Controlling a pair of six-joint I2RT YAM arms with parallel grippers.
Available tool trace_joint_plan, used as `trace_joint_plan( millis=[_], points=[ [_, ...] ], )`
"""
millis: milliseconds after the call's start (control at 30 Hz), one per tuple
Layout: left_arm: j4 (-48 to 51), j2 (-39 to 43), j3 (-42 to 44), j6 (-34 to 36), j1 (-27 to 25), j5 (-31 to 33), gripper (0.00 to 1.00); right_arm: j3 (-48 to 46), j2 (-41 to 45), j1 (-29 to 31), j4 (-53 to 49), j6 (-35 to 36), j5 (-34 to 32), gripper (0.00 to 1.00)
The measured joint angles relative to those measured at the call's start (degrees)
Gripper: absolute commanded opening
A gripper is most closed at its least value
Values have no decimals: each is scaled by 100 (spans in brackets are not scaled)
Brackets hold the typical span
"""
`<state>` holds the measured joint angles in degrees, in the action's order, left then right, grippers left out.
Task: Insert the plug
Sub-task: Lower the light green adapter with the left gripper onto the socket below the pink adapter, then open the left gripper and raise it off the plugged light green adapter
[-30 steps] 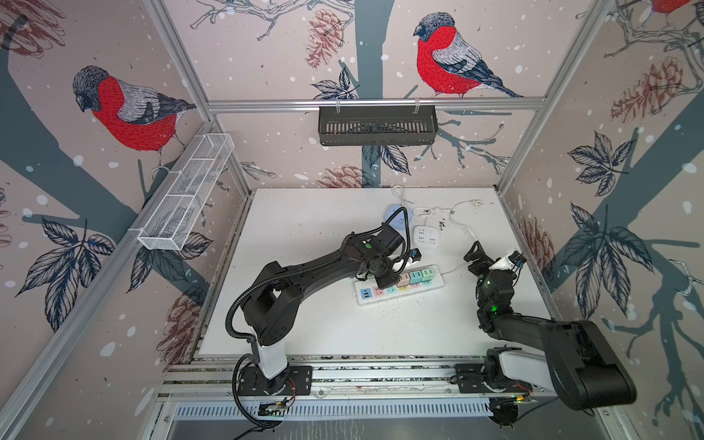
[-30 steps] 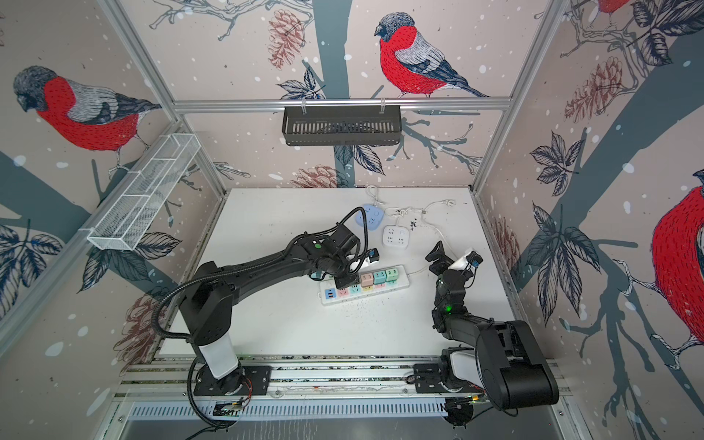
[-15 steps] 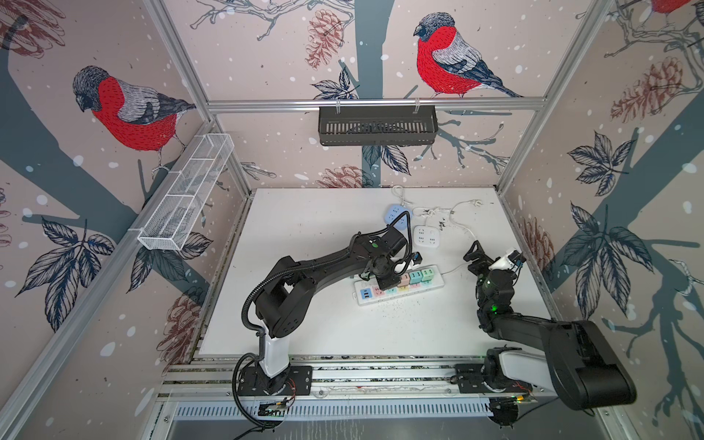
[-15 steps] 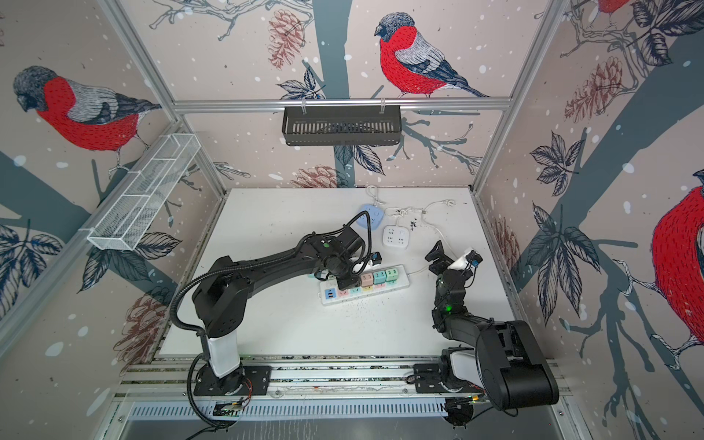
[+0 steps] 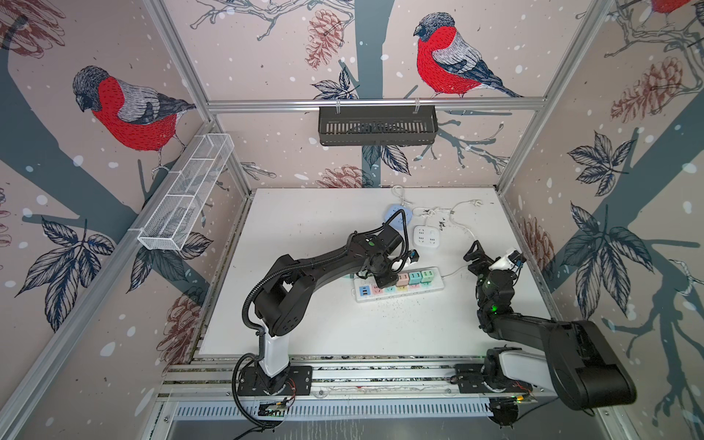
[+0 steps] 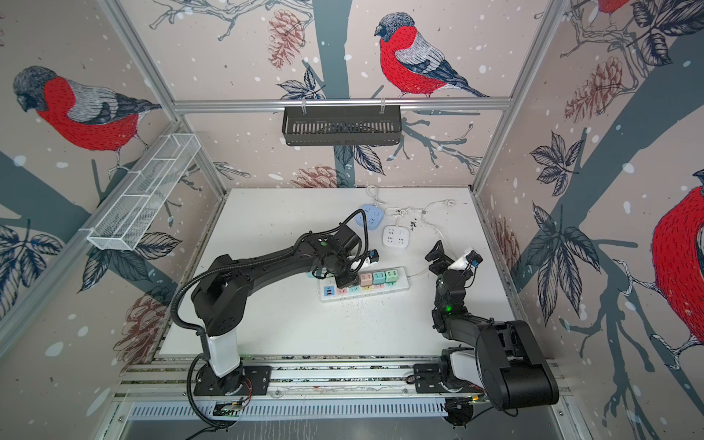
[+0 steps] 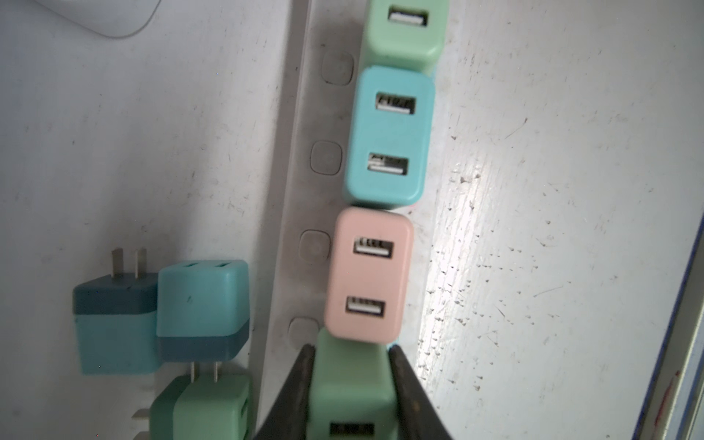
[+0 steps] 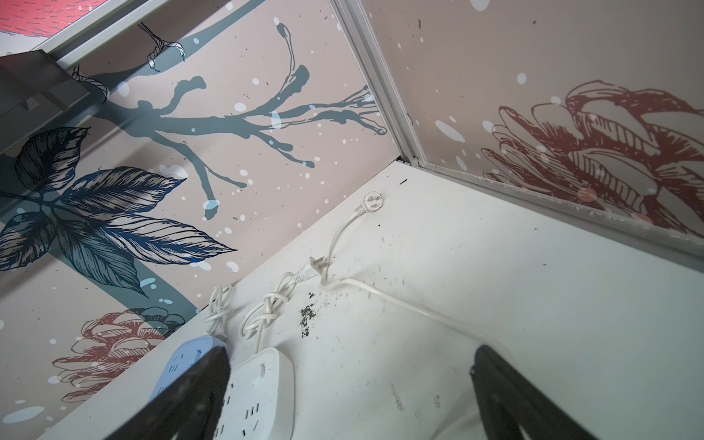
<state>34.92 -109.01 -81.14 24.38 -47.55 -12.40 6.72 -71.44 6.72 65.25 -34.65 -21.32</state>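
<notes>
Left fingers (image 7: pixel 291 396) clamp green plug (image 7: pixel 350 381) at power strip (image 7: pixel 293 183); 3 plugs (image 7: pixel 388 137) seated.

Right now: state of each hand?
Left hand: closed on the green plug, at the power strip.
Right hand: open, holding nothing.

I count 7 chargers (image 7: pixel 369 274): 4 in a row along the long strip (image 7: pixel 289 190), 3 loose beside it. 3 power strips total: long, square white (image 8: pixel 263 384), round blue (image 8: pixel 186 356). 2 cord plugs (image 8: pixel 372 202). 2 baskets (image 5: pixel 377 125): one black, one wire.
</notes>
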Motion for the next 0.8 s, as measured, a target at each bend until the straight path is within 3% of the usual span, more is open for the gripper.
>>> trace_joint_plan(
  millis=[500,800],
  points=[
    [149,-328,-243,133,-94,-94,0,0,0,0,81,20,17,100],
    [131,-918,-957,179,-286,-328,0,-2,0,2,81,20,20,100]
  ],
)
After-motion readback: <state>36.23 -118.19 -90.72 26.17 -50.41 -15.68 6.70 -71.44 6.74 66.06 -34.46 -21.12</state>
